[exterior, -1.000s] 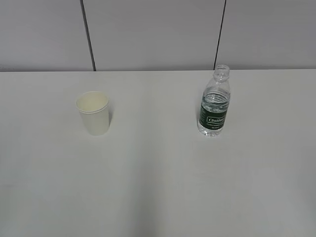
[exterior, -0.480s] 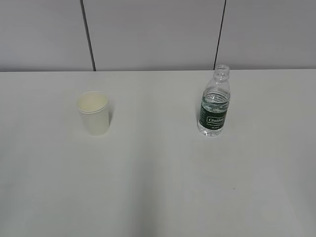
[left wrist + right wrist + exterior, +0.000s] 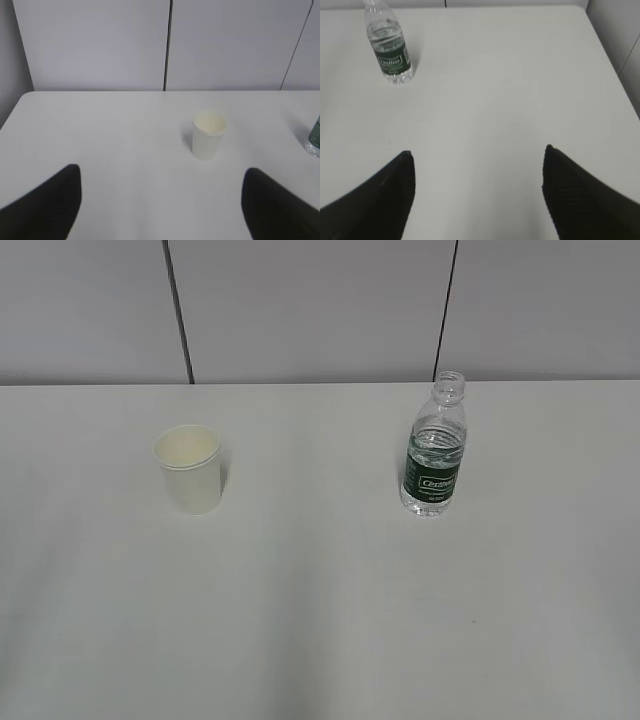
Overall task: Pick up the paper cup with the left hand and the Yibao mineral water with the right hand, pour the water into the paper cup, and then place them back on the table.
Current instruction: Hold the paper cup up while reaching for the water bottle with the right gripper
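Observation:
The white paper cup (image 3: pixel 190 469) stands upright on the left of the white table (image 3: pixel 320 590); the left wrist view shows the cup (image 3: pixel 208 135) ahead and a little right of centre. The uncapped Yibao mineral water (image 3: pixel 435 448), green label, partly filled with clear water, stands upright on the right. In the right wrist view the bottle (image 3: pixel 389 47) is far ahead at upper left. My left gripper (image 3: pixel 162 172) is open, well short of the cup, nothing between its fingers. My right gripper (image 3: pixel 477 152) is open and empty too. Neither arm shows in the exterior view.
A grey panelled wall (image 3: pixel 320 310) rises behind the table's far edge. The table's left edge (image 3: pixel 10 120) shows in the left wrist view, its right edge (image 3: pixel 615 80) in the right wrist view. The bottle's edge (image 3: pixel 315 140) peeks in at right.

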Robot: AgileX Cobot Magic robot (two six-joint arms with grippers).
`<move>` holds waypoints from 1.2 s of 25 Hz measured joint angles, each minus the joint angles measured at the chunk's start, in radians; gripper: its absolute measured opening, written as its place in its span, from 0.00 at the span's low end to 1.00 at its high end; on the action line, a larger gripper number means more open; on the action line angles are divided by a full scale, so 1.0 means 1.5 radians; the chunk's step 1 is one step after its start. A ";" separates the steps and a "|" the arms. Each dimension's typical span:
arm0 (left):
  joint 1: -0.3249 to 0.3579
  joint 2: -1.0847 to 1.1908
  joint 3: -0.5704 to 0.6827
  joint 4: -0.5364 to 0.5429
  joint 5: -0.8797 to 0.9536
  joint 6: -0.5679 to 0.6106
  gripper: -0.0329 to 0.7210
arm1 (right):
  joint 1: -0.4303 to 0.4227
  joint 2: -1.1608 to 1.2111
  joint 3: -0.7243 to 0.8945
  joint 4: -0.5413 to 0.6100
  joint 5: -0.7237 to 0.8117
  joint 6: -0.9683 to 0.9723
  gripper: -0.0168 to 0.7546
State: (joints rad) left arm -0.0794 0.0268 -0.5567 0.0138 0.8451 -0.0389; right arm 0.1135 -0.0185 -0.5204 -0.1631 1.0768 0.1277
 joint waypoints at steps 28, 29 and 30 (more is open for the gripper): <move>-0.003 0.442 -0.001 0.005 -0.496 0.000 0.78 | 0.000 0.466 -0.002 -0.014 -0.651 0.000 0.78; -0.003 0.454 -0.001 0.005 -0.506 0.000 0.78 | 0.000 0.466 -0.002 -0.014 -0.651 0.000 0.78; -0.003 0.466 -0.001 0.005 -0.515 0.000 0.78 | 0.000 0.517 -0.002 -0.015 -0.704 0.000 0.78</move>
State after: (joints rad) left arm -0.0832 0.7256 -0.5577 0.0220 0.0733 -0.0389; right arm 0.1135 0.7568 -0.5227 -0.1852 0.0214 0.1277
